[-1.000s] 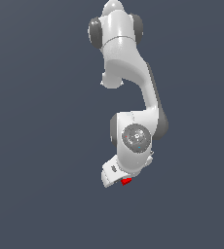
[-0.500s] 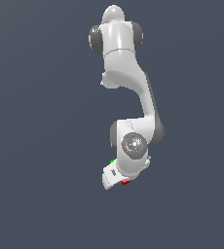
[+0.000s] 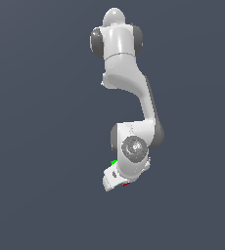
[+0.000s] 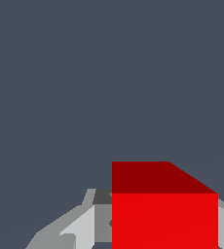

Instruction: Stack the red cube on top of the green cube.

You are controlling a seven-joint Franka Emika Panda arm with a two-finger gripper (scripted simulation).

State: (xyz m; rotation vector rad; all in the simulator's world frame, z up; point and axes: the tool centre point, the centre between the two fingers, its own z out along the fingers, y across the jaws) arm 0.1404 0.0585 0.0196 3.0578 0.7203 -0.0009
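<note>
In the wrist view the red cube fills the space between my gripper's two grey fingers, which press against its sides. The exterior view looks down on the arm, and the white hand hides most of the gripper. Only a thin sliver of the red cube shows at the hand's lower edge. A small bit of the green cube peeks out at the hand's upper edge, on the exterior view's left side of the wrist. The green cube is out of the wrist view.
Plain dark grey ground surrounds the arm in both views. The arm's own links stretch from the base at the top of the exterior view down to the hand.
The wrist and hand have shifted slightly toward the exterior view's bottom. A green sliver has come into sight beside the hand, and less of the red cube shows.
</note>
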